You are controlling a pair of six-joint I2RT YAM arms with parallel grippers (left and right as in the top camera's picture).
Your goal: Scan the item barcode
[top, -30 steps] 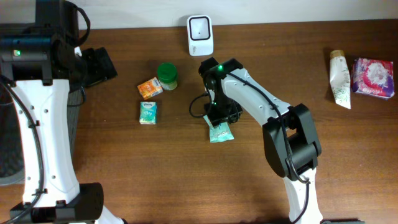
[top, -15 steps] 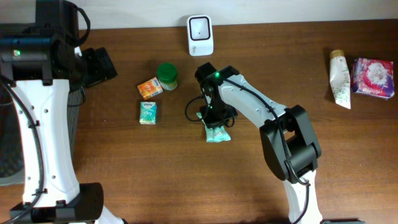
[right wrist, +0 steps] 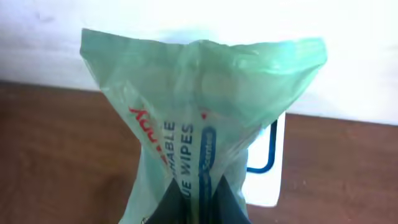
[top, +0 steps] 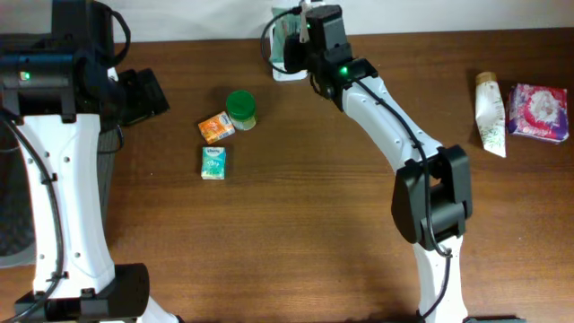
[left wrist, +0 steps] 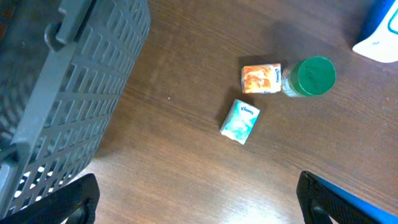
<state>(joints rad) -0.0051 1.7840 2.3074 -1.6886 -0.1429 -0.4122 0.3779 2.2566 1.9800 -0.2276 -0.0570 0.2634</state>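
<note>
A pale green pack of wipes (right wrist: pixel 199 124) hangs upright in the right wrist view, pinched at its lower end by my right gripper (right wrist: pixel 202 202), which is shut on it. Just behind it stands the white barcode scanner (right wrist: pixel 268 180), largely covered by the pack. From overhead, the right gripper (top: pixel 314 40) sits at the table's back edge, right next to the scanner (top: pixel 289 70). My left gripper (left wrist: pixel 199 205) hovers open over bare wood on the left side, nothing between its fingers (left wrist: pixel 68 202).
An orange box (top: pixel 216 126), a green-lidded jar (top: pixel 240 109) and a teal tissue pack (top: pixel 213 162) lie left of centre. A tube (top: pixel 490 112) and a pink pack (top: pixel 538 112) rest at the far right. A grey basket (left wrist: pixel 62 93) stands off the left edge.
The right gripper closed on the wipes pack at the table's middle, then carried it up and back to the scanner. The left arm has stayed still.
</note>
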